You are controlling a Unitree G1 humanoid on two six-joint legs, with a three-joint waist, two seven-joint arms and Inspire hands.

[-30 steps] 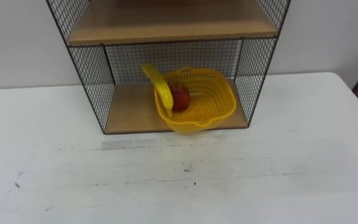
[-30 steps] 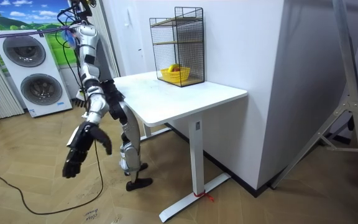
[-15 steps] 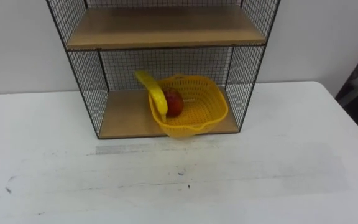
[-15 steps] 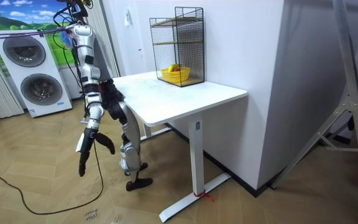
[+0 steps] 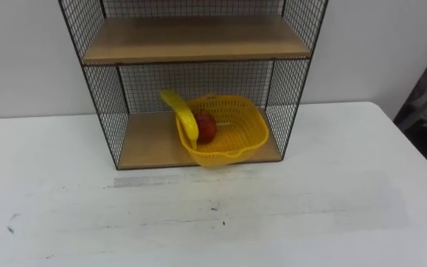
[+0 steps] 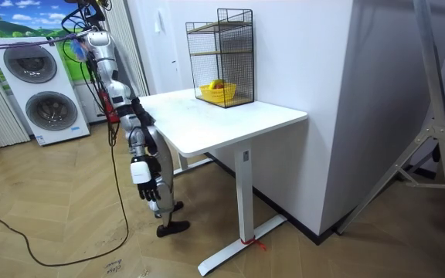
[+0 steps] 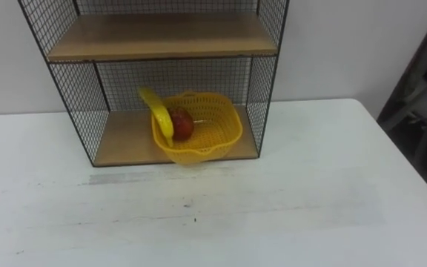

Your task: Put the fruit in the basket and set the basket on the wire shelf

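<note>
Resting on the lower board of the wire shelf [image 5: 191,41], the basket [image 5: 242,138] holds the banana [image 5: 184,119] and apple [image 5: 206,127]. Its front lip overhangs the shelf's front edge, so a jolt might tip it out. The right hand [image 6: 145,182] hangs well away from the shelf; I cannot tell how its fingers are set.

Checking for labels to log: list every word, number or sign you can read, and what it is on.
None readable on the wire shelf, basket, fruit or table.
Floor marking: too small to read.
</note>
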